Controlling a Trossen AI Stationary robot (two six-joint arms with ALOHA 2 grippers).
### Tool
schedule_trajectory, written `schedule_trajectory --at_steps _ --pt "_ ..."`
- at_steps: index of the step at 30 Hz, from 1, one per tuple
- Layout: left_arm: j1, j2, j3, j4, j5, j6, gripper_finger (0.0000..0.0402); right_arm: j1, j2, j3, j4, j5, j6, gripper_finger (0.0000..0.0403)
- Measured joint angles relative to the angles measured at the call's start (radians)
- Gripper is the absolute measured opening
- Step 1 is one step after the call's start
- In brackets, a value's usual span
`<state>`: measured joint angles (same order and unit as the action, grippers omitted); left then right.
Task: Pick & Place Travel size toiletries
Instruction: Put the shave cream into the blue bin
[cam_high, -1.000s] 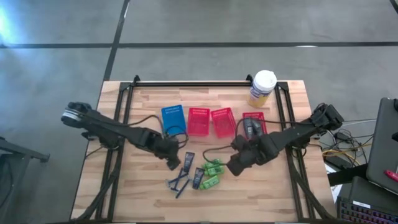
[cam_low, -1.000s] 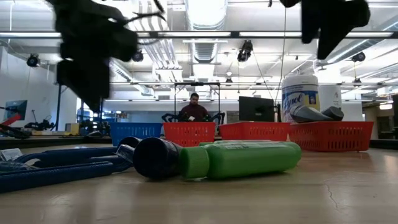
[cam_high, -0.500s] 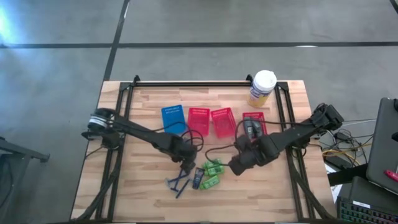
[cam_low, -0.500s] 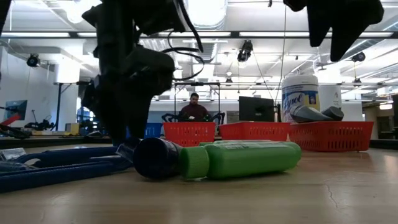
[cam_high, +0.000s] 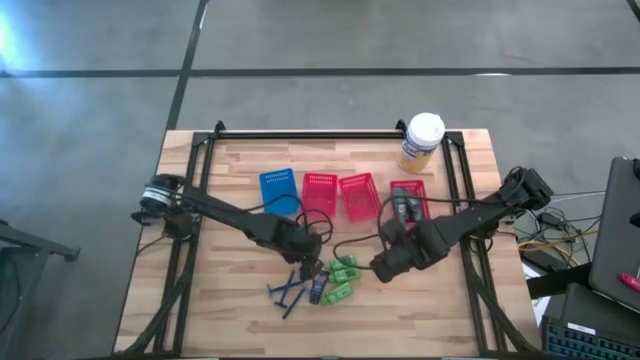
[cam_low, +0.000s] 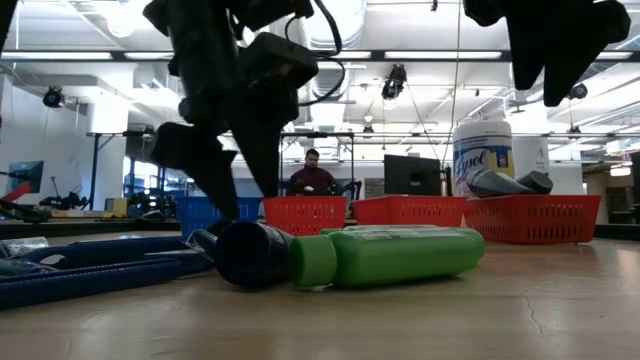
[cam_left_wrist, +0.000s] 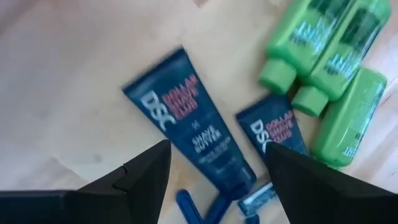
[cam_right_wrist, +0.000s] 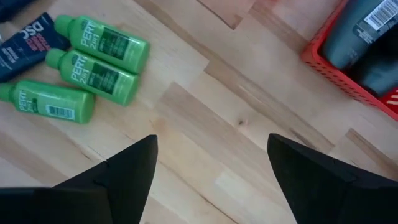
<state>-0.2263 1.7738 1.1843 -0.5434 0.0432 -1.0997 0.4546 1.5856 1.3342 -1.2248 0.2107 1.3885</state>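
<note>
From above, my left hand (cam_high: 308, 266) hangs over the cluster of toiletries near the front middle of the wooden surface (cam_high: 230, 310), and my right hand (cam_high: 380, 266) hovers just beside the green bottles (cam_high: 343, 272), both with fingers spread wide and holding nothing.

My left wrist view makes the dark blue tubes (cam_left_wrist: 196, 130) legible: "DSC Dollar Shave Club" and "Shave Butter". One lies between my fingers (cam_left_wrist: 146, 171), a second just beside it, with blue razor sticks (cam_left_wrist: 199, 208) at their ends.

My right wrist view reads "Pert 2in1" on three green bottles lying side by side, and shows grey tubes (cam_right_wrist: 367, 37) inside a red basket (cam_right_wrist: 348, 74).

The low view alone shows "Lysol" on the white-lidded canister (cam_low: 483, 158) and a person (cam_low: 312, 175) seated far behind the baskets.
</note>
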Motion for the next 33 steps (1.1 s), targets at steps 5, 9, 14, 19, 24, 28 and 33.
schedule_trajectory --at_steps 5,9,14,19,24,28,33 --pt "-0.013 0.036 -0.012 0.013 0.002 -0.038 0.0266 0.008 0.000 -0.009 -0.001 -0.001 0.001 0.0294" --pt "-0.014 0.051 -0.011 0.024 0.000 -0.058 0.0266 0.013 0.000 -0.010 -0.002 0.000 -0.006 0.0305" --pt "-0.027 0.084 -0.010 0.028 -0.002 -0.052 0.0265 0.020 0.000 -0.010 -0.002 0.000 -0.009 0.0321" --pt "-0.032 0.091 -0.007 0.009 -0.015 -0.015 0.0259 0.031 0.000 -0.010 -0.002 0.000 -0.008 0.0331" --pt "-0.030 0.075 -0.012 -0.038 -0.054 0.041 0.0223 0.039 0.000 -0.010 -0.002 0.001 -0.008 0.0332" --pt "-0.030 0.075 -0.012 -0.044 -0.060 0.111 0.0169 0.046 0.000 -0.010 0.000 0.001 -0.008 0.0319" --pt "-0.030 0.065 -0.012 -0.035 -0.074 0.156 0.0102 0.052 0.000 -0.010 0.000 0.001 -0.001 0.0301"
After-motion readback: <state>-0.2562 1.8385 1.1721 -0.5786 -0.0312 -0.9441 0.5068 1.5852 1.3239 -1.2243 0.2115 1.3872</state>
